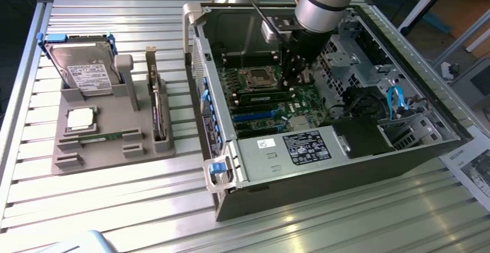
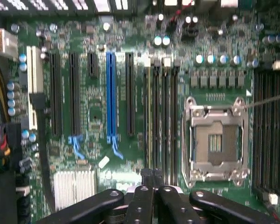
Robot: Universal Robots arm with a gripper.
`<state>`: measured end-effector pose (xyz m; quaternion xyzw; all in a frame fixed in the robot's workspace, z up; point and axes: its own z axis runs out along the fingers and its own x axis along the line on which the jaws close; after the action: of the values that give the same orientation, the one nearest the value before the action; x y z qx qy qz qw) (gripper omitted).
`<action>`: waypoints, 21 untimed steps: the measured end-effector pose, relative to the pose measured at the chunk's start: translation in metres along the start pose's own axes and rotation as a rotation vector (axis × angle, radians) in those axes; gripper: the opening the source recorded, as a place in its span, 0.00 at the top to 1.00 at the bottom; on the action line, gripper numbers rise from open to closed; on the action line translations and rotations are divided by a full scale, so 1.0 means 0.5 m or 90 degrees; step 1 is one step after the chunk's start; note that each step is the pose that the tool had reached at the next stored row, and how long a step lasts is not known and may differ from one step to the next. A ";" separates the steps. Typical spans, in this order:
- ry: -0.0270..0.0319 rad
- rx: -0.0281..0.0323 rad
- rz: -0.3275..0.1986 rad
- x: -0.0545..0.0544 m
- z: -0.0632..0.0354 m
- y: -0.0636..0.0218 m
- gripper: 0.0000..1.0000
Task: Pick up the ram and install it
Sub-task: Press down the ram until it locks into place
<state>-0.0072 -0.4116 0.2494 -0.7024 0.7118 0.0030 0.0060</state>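
Observation:
A green ram stick (image 2: 149, 116) stands edge-up in one of the black memory slots beside the open processor socket (image 2: 217, 140). My gripper (image 2: 153, 176) is shut, its fingertips together right over the end of that stick; whether they touch it I cannot tell. In the exterior view my gripper (image 1: 295, 80) reaches down into the open computer case (image 1: 306, 167), above the memory slots (image 1: 264, 96) of the motherboard. A second ram stick (image 1: 105, 137) lies in the grey holder (image 1: 115, 150) at the exterior view's left.
The grey holder also carries a hard drive (image 1: 84, 69) in a blue frame, a square silver processor chip (image 1: 80, 119) and an upright expansion card (image 1: 158, 112). Blue and black card slots (image 2: 111, 93), a heatsink (image 2: 74, 186) and cables surround the memory slots. Case walls enclose the arm.

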 end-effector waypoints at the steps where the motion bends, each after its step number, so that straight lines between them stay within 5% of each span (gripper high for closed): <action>1: -0.0002 0.0000 0.000 0.000 0.000 0.007 0.90; 9: -0.0001 0.0001 0.000 0.001 0.000 0.071 0.90; 21: -0.0002 0.0001 0.000 0.001 0.001 0.076 0.90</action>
<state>-0.0451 -0.4117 0.2486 -0.7024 0.7118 0.0030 0.0061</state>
